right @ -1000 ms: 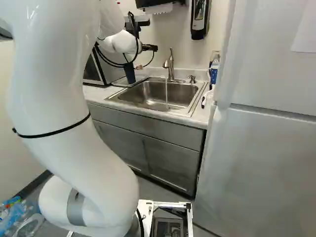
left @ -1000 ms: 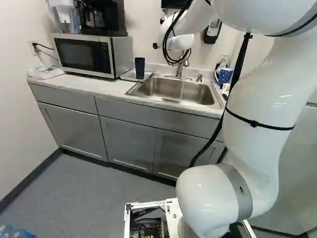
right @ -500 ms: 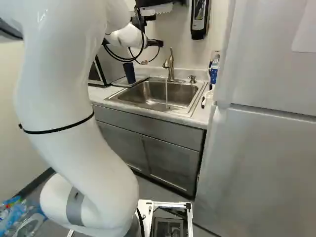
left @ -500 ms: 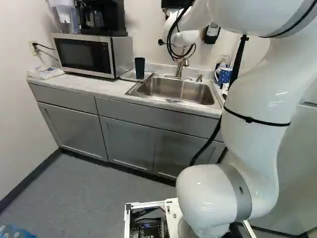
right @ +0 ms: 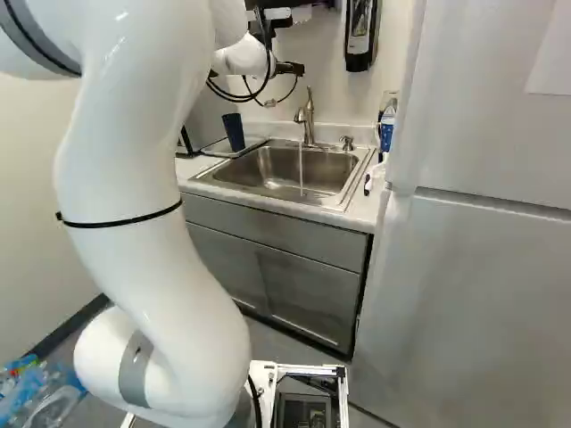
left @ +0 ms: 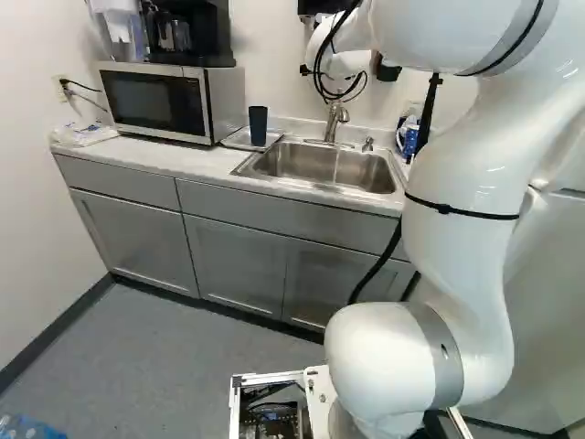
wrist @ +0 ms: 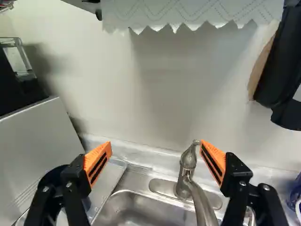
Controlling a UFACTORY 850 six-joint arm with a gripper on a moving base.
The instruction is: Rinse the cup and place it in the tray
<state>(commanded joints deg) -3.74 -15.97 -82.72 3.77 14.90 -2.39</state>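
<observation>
Dark-blue cup (left: 258,125) is stood on the tray (left: 235,142) near its sink-side edge, and the gripper (right: 290,68) is positioned near the faucet (right: 309,125) with its fingers set wide apart.

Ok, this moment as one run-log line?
gripper: open, empty, near faucet | cup: upright on tray | water: running into sink

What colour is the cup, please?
The cup is dark blue, clearest in the right base view.
</observation>
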